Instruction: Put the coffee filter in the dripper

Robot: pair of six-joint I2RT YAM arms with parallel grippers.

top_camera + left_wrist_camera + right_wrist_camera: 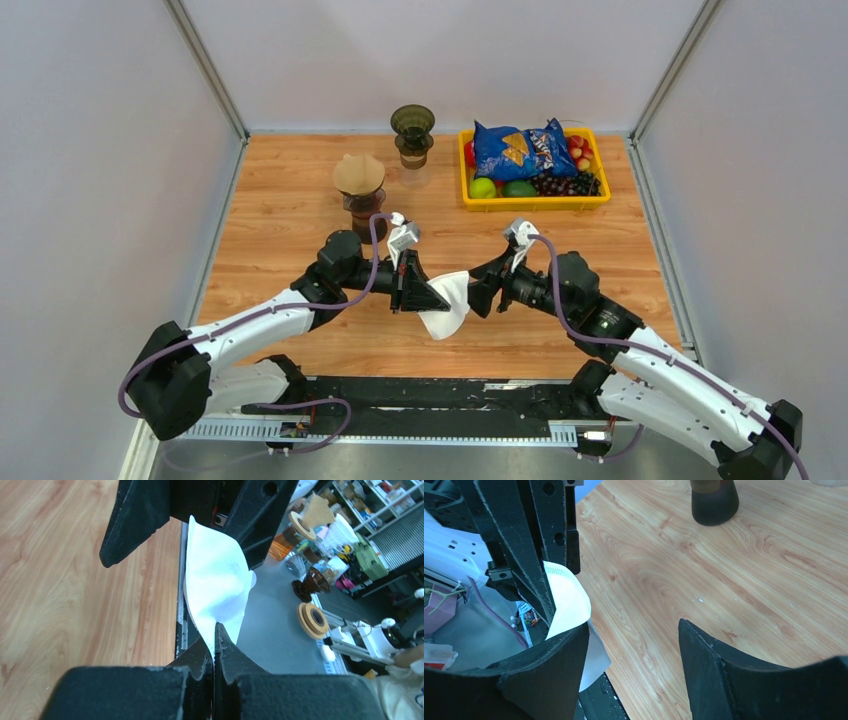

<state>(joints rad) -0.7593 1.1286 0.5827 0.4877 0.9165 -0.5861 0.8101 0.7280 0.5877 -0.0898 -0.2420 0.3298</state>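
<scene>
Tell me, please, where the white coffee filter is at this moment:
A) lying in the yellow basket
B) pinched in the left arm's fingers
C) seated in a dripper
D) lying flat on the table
B: the left wrist view shows the left arm's fingers shut on the edge of the white coffee filter, and the top view shows it held up off the table.

Mid-table crowded: left gripper (440, 298) and right gripper (480, 290) nose to nose, coffee filter (445, 318) between them. Brown-topped carafe (359, 186) just behind the left one; empty dark dripper (412, 124) further back. Open lane between dripper and yellow basket (535, 205), back right. Bare tabletop (280, 210) left of carafe. White walls (100, 150) close both flanks
</scene>
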